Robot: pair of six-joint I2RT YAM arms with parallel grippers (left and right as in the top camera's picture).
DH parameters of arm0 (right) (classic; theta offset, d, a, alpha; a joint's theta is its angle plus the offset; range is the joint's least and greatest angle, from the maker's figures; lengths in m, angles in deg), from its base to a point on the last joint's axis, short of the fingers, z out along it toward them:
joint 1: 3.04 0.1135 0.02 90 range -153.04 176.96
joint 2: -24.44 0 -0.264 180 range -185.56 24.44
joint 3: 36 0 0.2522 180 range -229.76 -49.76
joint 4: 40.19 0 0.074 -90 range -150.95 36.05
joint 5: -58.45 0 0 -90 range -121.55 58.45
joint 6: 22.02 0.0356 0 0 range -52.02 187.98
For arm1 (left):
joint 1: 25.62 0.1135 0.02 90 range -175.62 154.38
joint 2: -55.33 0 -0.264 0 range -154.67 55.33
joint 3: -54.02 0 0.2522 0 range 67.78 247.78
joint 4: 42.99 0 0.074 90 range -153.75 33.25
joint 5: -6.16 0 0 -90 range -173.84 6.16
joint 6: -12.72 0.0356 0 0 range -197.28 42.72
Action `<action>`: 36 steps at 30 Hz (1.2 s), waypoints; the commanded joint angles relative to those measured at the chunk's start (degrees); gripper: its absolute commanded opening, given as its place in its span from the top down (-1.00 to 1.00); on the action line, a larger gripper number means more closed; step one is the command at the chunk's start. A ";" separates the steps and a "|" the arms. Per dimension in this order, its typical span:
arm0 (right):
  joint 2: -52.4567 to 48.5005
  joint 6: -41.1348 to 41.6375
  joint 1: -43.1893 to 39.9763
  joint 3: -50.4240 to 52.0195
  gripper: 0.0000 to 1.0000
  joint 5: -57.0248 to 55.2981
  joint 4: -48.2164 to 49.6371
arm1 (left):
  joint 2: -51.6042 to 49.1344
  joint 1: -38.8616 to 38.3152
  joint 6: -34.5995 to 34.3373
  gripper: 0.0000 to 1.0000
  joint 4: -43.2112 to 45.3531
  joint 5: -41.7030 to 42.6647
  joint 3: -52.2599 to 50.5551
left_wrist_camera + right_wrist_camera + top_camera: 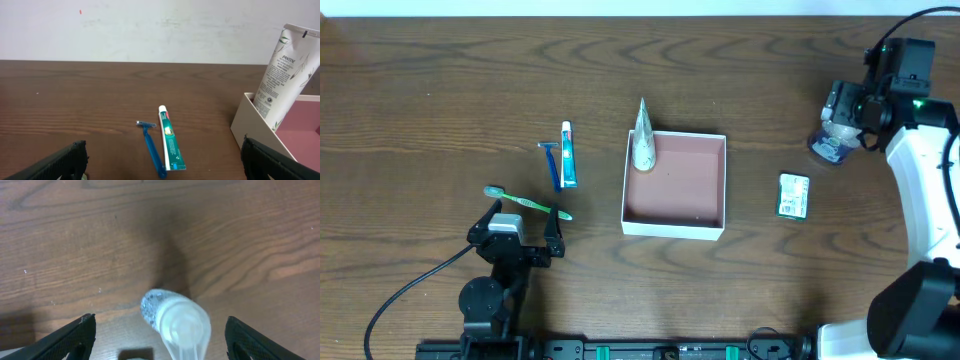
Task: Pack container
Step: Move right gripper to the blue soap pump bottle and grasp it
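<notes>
The container, a square white-walled box with a pinkish floor, sits mid-table. A white Pantene tube stands leaning in its far left corner; it also shows in the left wrist view. A toothpaste tube and a blue razor lie left of the container. A green toothbrush lies just ahead of my left gripper, which is open and empty. My right gripper is open around a small clear bottle with a blue base, fingers apart from it.
A small green-and-white packet lies right of the container. The table is dark wood. A black cable trails from the left gripper.
</notes>
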 commanded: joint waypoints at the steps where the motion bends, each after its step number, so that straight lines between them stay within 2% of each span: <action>1: -1.95 -1.99 -0.44 -0.28 -0.64 0.83 0.33 | -0.02 0.31 0.33 -0.96 -0.74 0.42 -1.70; 12: -4.74 -2.78 -3.02 -0.28 -0.61 1.53 0.81 | -0.02 0.31 0.33 -0.96 -0.74 0.42 -1.70; 20: -6.25 -2.82 -3.52 -0.26 -0.41 2.82 1.18 | -0.02 0.31 0.33 -0.96 -0.74 0.42 -1.70; 23: -7.32 -2.99 -3.52 -0.26 -0.29 3.69 1.18 | -0.02 0.31 0.33 -0.96 -0.74 0.42 -1.70; 36: -8.02 -3.89 -3.52 -0.26 0.49 4.68 1.79 | -0.02 0.31 0.33 -0.96 -0.74 0.42 -1.70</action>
